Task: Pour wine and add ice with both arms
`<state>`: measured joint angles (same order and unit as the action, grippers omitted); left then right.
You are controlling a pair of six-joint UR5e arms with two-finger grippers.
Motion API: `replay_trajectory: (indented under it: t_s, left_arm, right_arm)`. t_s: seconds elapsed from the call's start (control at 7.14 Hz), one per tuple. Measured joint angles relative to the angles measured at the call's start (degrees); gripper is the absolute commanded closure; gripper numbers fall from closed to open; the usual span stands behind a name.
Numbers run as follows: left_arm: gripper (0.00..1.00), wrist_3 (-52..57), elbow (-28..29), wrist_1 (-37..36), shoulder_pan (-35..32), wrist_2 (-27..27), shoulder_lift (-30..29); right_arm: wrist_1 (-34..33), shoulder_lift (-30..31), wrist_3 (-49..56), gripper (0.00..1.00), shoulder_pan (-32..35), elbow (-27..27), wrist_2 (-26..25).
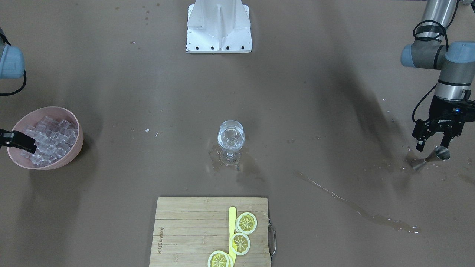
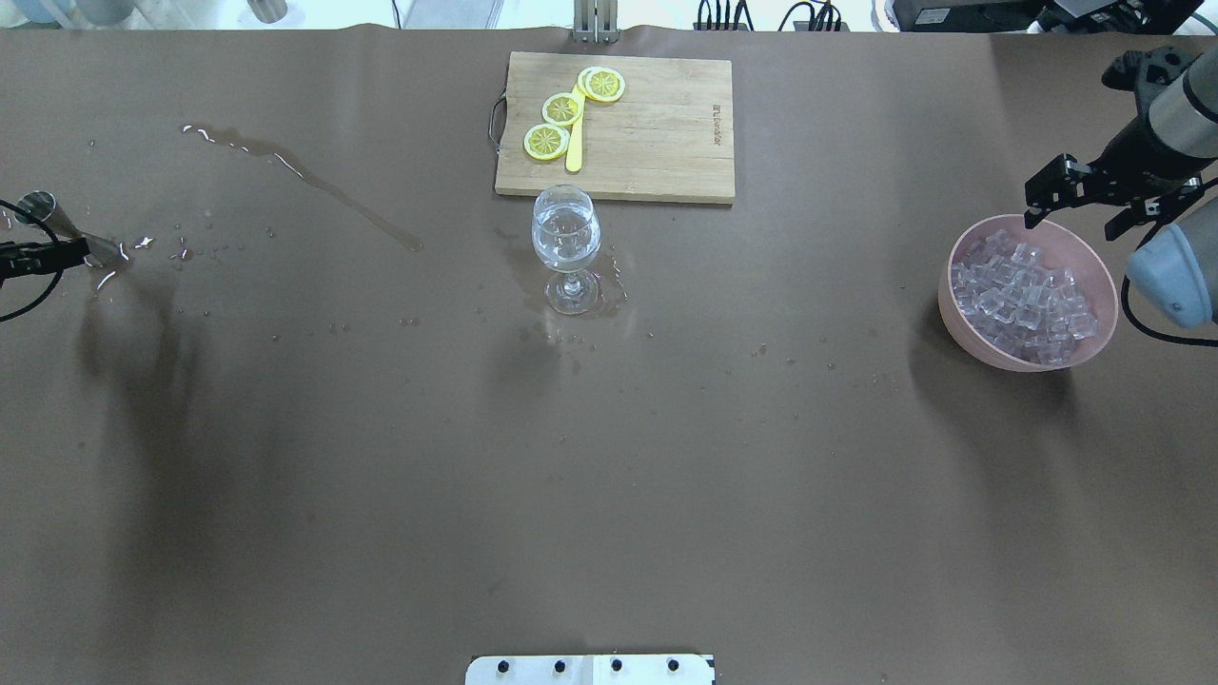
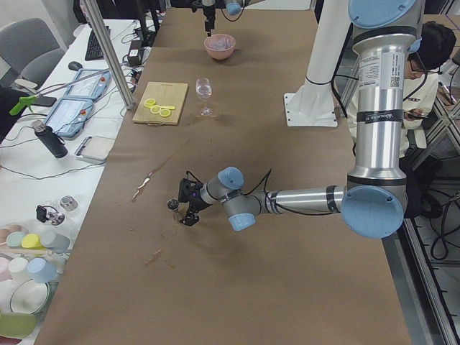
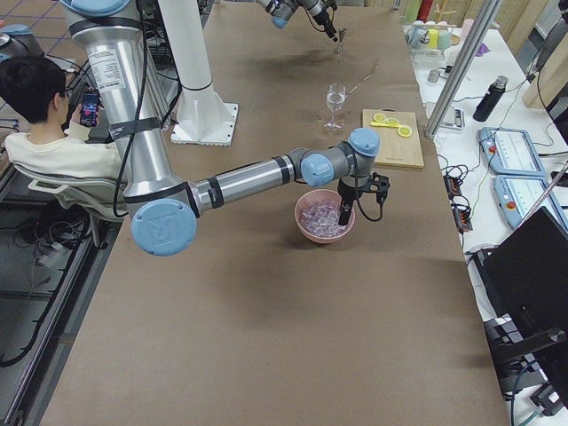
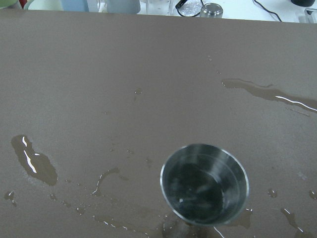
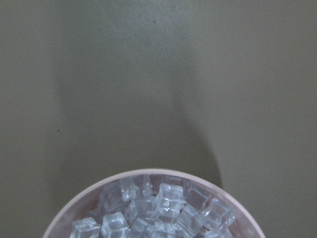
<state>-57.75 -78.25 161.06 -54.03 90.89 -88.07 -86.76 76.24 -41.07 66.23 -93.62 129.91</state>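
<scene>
A wine glass (image 1: 231, 139) with clear wine in its bowl stands mid-table in a small puddle; it also shows in the overhead view (image 2: 566, 233). A pink bowl (image 1: 76, 148) holds many ice cubes (image 1: 50, 139). My right gripper (image 2: 1075, 207) hangs open over the bowl's (image 2: 961, 323) far rim, above the ice (image 2: 1023, 300), and is empty. The right wrist view shows the ice (image 6: 158, 213) below. My left gripper (image 1: 432, 145) is open just above a steel jigger (image 1: 432, 157) that stands on the wet table. The jigger (image 5: 204, 183) looks nearly empty.
A wooden cutting board (image 1: 185, 230) with lemon slices (image 1: 246, 222) and a yellow knife lies past the glass. A long streak of spilled liquid (image 1: 352, 207) and drops wet the table near the jigger. The white base block (image 1: 219, 26) stands at the robot's side.
</scene>
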Motion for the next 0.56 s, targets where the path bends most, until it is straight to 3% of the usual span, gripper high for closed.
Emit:
replay_trajectory:
  t_s: [0.56]
  left_arm:
    - [0.06,0.4,5.3,6.4,1.0,-8.2,-2.2]
  right_arm:
    - [3.1,0.7,-3.2,0.09,-2.4,0.0,0.1]
